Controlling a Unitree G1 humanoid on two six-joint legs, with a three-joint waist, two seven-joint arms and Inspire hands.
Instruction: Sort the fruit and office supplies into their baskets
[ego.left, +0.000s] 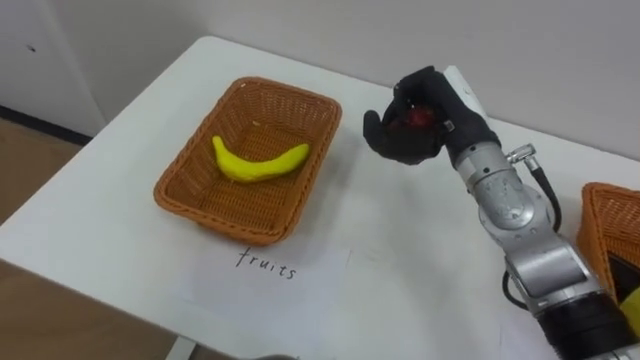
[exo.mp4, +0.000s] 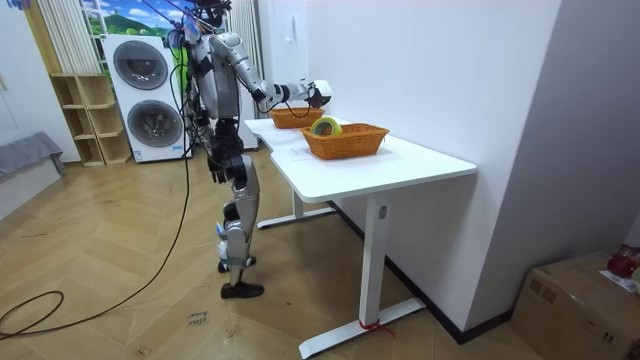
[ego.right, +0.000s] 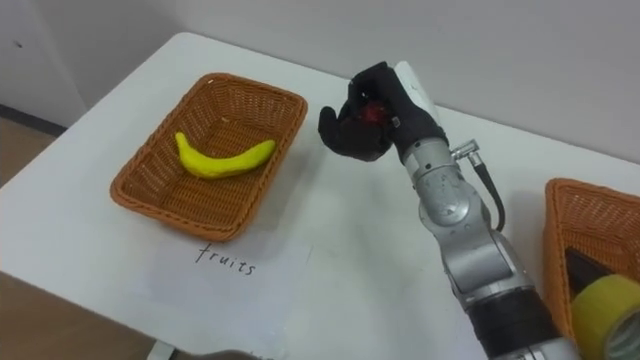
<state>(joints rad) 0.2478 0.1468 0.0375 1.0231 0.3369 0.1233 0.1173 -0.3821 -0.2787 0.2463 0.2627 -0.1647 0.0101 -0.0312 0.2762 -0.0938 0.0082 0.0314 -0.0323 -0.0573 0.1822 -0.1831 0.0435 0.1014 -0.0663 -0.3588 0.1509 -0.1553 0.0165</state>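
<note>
A brown wicker basket (ego.left: 185, 178) stands at the table's left with a yellow banana (ego.left: 258, 163) lying in it. My right hand (ego.left: 408, 142) hovers just right of that basket's far corner, above the table. Its dark fingers are curled round a small red fruit (ego.left: 418, 116), which is mostly hidden in the grip. At the right edge stands a second wicker basket (ego.right: 566, 215) with a yellow tape roll (ego.right: 606, 308) inside. In the room view my left hand (exo.mp4: 216, 168) hangs at my side while I stand at the table's long front side.
A paper sheet (ego.left: 265, 270) with handwriting lies in front of the left basket. The white table (ego.left: 400, 260) is bare between the two baskets. A wall runs close behind the table. Washing machines (exo.mp4: 145, 95) stand behind me.
</note>
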